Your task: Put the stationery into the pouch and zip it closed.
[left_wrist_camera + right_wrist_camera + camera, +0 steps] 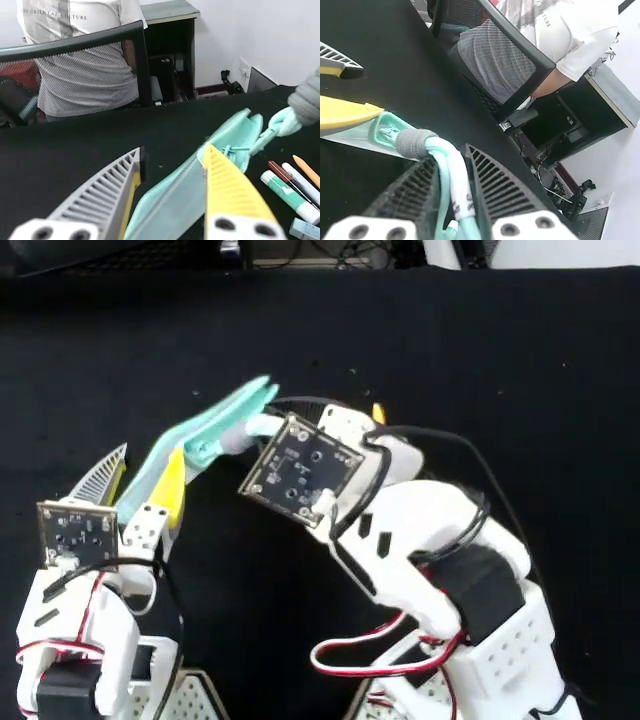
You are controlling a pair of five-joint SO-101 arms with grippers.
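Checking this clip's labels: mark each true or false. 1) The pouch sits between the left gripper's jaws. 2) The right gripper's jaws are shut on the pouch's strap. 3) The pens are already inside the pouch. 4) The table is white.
1) The pouch sits between the jaws of the left gripper. True.
2) The jaws of the right gripper are shut on the pouch's strap. True.
3) The pens are already inside the pouch. False: the pens and a glue stick lie on the table beside the pouch.
4) The table is white. False: the table is black.
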